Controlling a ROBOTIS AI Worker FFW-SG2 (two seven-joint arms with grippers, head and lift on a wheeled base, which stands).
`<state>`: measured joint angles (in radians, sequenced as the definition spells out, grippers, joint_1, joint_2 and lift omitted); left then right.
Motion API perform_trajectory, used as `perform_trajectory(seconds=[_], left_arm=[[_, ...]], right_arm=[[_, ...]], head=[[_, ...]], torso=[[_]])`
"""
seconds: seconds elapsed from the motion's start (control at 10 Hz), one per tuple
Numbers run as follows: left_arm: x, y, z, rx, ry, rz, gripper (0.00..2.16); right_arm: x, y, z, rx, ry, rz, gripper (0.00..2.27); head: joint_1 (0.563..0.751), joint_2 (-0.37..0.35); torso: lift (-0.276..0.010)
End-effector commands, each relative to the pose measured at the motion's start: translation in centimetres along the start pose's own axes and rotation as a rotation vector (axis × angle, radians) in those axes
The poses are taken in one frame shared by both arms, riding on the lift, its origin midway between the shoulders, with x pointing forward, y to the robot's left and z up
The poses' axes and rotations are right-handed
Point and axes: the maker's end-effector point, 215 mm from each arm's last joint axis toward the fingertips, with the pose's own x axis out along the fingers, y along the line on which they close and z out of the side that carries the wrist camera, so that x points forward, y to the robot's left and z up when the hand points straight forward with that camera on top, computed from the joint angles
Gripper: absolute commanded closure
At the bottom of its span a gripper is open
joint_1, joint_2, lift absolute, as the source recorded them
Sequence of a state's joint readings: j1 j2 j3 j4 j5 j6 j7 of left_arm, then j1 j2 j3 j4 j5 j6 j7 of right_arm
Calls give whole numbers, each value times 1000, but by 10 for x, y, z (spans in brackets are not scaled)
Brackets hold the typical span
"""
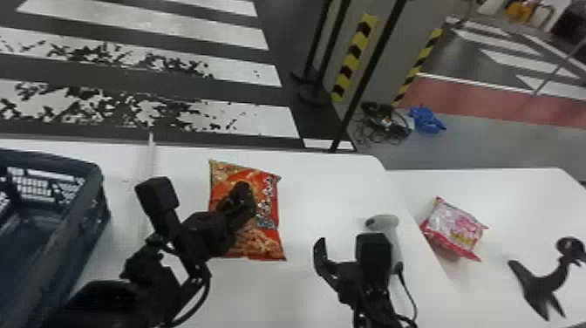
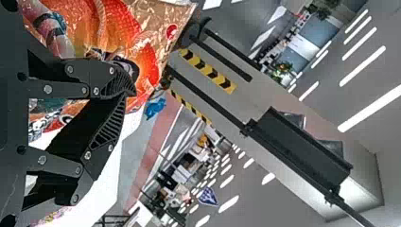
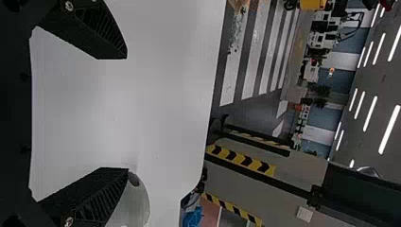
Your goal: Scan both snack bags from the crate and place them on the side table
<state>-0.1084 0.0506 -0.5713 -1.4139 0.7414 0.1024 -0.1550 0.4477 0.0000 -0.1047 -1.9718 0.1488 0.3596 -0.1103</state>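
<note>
The red and orange snack bag [image 1: 268, 183] is clamped by the left end effector [image 1: 244, 196], whose fingers are closed on its broad printed face; the bag spreads out around the fingertips, over the white bench [image 1: 318, 187]. Whether the bag's underside is borne by the bench cannot be told. The fingers of the right end effector [image 1: 345, 243] are held wide apart, with nothing gripped between them, and it is placed to the right of the clamped bag. A pale handheld scanner [image 1: 392, 227] is set down just beside the right end effector, on its right. Farther to the right of that end effector, past the scanner, the smaller pink snack bag [image 1: 458, 229] is seen lying on the side table [image 1: 514, 187]. A dark, bird-like object [image 1: 540, 283] is found still farther right, by the side table's near part. To the left of the left end effector, well apart from its fingertips, the dark blue crate [image 1: 87, 196] is placed on the bench.
</note>
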Motion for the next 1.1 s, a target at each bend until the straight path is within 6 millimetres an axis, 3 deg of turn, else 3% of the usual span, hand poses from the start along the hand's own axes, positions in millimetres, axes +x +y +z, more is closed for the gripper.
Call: perform_trajectory(seconds=[0.0,0.1,0.2,0.3,0.6,0.7,0.8,1.0], left_arm=[[0,1,-20,-6,18,7,2128],[0,2,-18,-6,-4,2,1521],[2,3,-17,-4,-2,1,353],[4,2,-12,-8,-9,-5,-2],[2,3,-6,-21,-17,-13,2],[0,2,4,-15,-35,-26,2],[-6,-6,22,7,-67,-37,2],[-33,2,72,135,-137,-8,12]], right_arm=[[2,-7,3,16,-3,-11,76],[3,-8,4,18,-5,-12,76],[3,-8,3,19,-4,-11,76],[3,-9,2,19,0,-13,76],[2,-9,4,24,-3,-12,76],[1,-9,2,25,5,-12,73],[0,-8,0,35,12,-5,73],[-3,-3,3,57,18,21,66]], head=[[695,-350],[695,-350],[695,-350],[695,-350],[695,-350],[695,-350],[695,-350],[695,-350]], torso=[[-98],[-98],[-98],[-98],[-98],[-98],[-98],[-98]])
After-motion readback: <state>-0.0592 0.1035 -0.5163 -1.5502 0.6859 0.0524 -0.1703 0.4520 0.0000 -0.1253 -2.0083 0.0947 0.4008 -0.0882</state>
